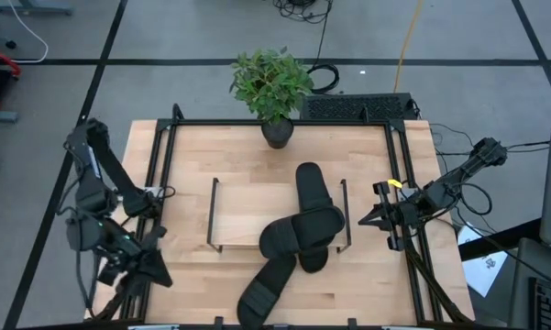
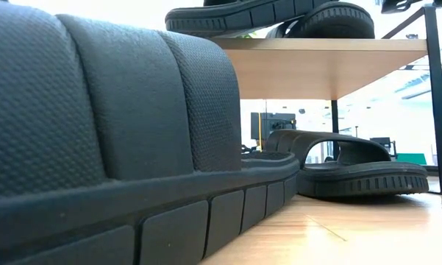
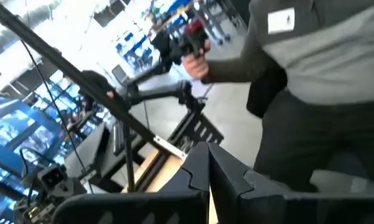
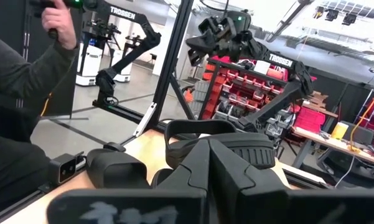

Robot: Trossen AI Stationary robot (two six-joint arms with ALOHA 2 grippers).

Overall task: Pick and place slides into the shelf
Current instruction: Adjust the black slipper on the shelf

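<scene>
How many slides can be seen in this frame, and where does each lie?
4. One slide lies lengthwise on the shelf; one lies across it at the near right corner; two sit on the table in front. None seems hidden.

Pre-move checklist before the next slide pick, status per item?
1. Left gripper shut, empty, moving at table's left edge: ok.
2. Right gripper shut, empty, at right edge: ok.
3. Slides on the shelf: upright slide and the one across it, at the right end: ok.
4. Last two slides on the table in front of the shelf: not ok.
5. Shelf's left half free: ok.
6. Person beside the table: not ok.
</scene>
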